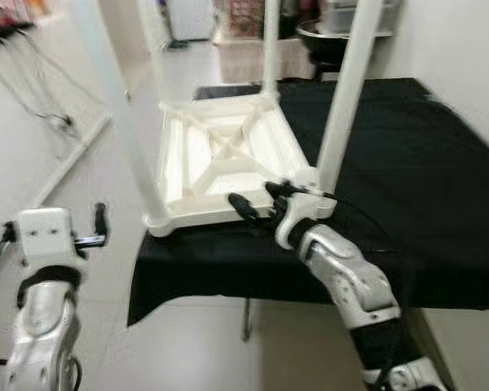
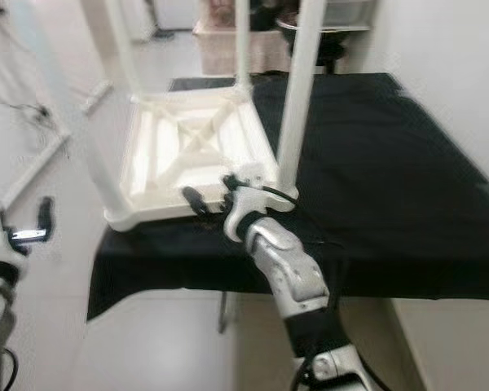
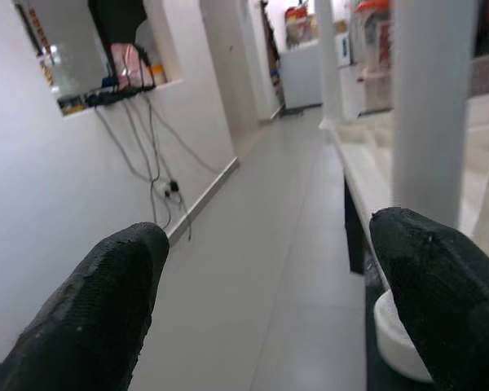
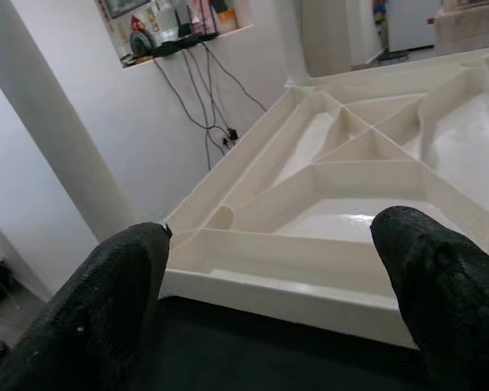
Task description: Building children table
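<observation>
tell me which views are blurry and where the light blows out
Left eye view: soft all over, the white table and its legs washed out against the black cloth. Right eye view: blurrier, the right pincer smeared. Left wrist view: fingertips out of focus, the floor bright. Right wrist view: sharpest, with glare on the table's ribbed underside.

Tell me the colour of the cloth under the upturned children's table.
Black; the cloth under the white upturned table shows best in the left eye view.

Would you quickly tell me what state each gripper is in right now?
Left gripper: open, holding nothing, beside the table's edge.
Right gripper: open, holding nothing, at the near rim of the upturned white children's table.
</observation>
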